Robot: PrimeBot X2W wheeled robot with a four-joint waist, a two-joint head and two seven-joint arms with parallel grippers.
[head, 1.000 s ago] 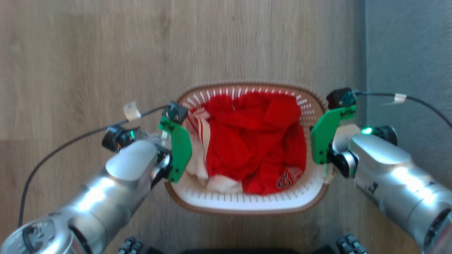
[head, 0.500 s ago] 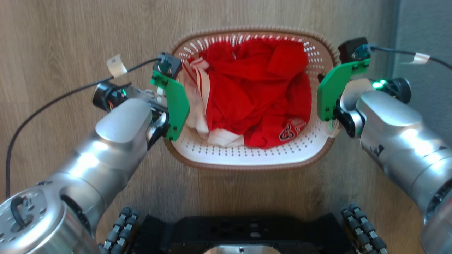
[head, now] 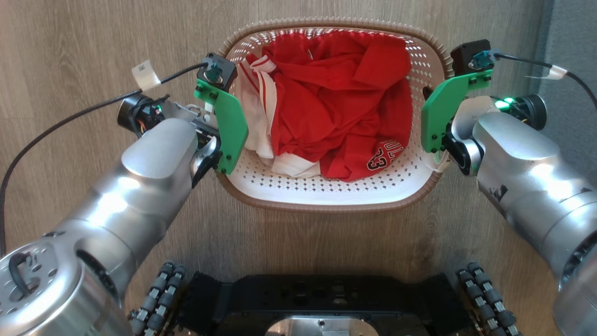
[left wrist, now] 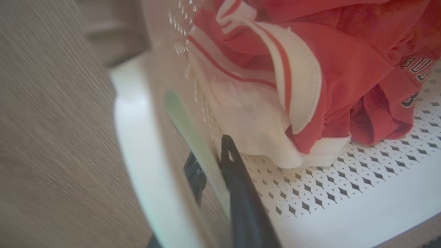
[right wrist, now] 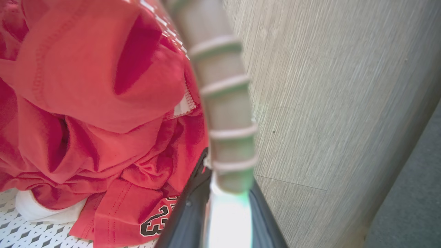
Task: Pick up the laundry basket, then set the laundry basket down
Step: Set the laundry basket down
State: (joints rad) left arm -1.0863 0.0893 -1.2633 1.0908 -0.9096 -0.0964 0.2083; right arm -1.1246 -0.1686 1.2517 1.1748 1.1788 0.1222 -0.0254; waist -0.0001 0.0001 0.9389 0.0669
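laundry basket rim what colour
Brown, woven-look rim on the laundry basket; best in the head view.

We read black "BUL" and a number ending in 3 on the crumpled red fabric jersey, lower right of centre in the head view.

Pale wood-plank floor, grey carpet along its right; the robot's wheeled base stands there; laundry basket contact unclear.

White lattice basket, red clothes
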